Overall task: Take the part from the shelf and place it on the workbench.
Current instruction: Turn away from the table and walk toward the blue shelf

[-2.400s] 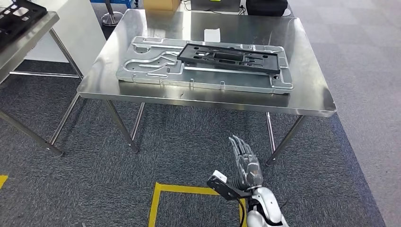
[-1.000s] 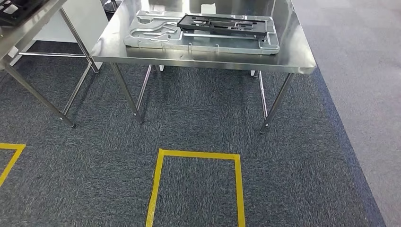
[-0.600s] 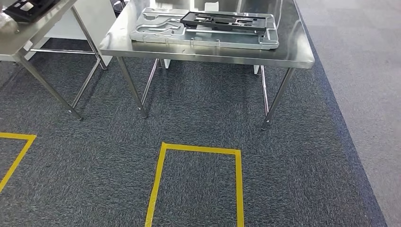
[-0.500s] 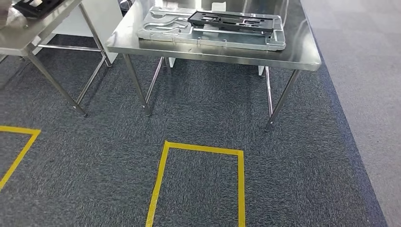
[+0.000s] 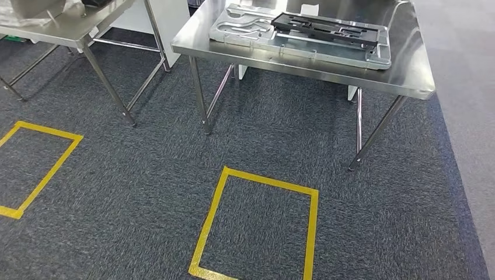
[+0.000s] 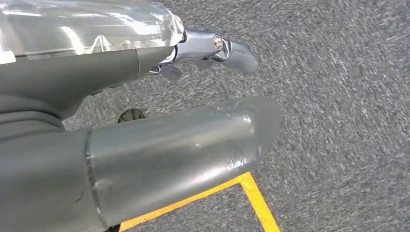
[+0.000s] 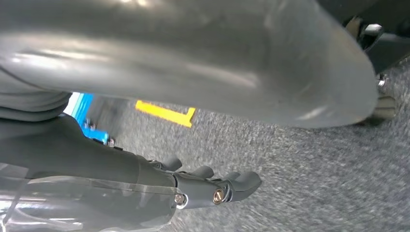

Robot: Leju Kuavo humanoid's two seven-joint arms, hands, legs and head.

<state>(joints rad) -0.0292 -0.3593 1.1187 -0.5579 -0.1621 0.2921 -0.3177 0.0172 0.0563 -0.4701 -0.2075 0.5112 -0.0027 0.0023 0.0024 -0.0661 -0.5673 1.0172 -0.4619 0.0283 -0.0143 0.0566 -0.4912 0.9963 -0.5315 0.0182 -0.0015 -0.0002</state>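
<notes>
We see the black part (image 5: 330, 27) lying on the fixture (image 5: 251, 29) atop the workbench (image 5: 408, 70), well apart from both hands. Left hand (image 6: 145, 140) and right hand (image 7: 193, 72) hang over carpet (image 5: 146, 169), fingers loose, holding nothing.

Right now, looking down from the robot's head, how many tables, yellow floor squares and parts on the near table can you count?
Steel tables: 2, the near table and a second table
Yellow taped squares: 2, centre square, left square
Parts on near table: 2, silver plate, black frame
Total: 6
</notes>
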